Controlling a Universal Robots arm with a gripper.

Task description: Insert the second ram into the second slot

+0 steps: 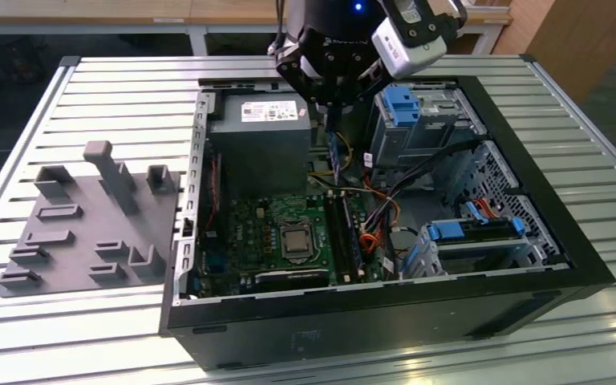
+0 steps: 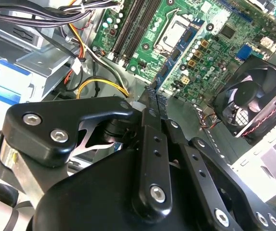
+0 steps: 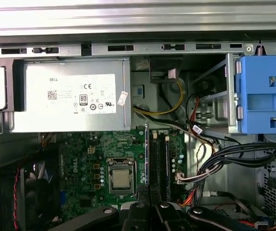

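The claw (image 1: 333,108) hung over the open case (image 1: 565,241), clenched on the ram (image 1: 336,148). It pinched the ram by the upper end, so the stick hung upright below the fingertips with its lower edge in the air above the board (image 1: 265,228). In the second wrist view the fingers (image 2: 152,139) were closed on the ram (image 2: 153,96), whose blue face with its chips reached well past them. In the first wrist view the ram (image 3: 146,154) showed edge-on ahead of the claw (image 3: 150,207), running alongside the slots (image 3: 159,159), between them and the socket (image 3: 121,179). The slots (image 1: 342,233) lay well below the claw, apart from the ram. The supply (image 1: 260,136) sat close beside the claw on the exterior view's left, and the blue bracket (image 1: 399,100) sat close on its other side. A grey block (image 1: 83,233) lay well apart from the claw, outside the case on the table (image 1: 565,80).
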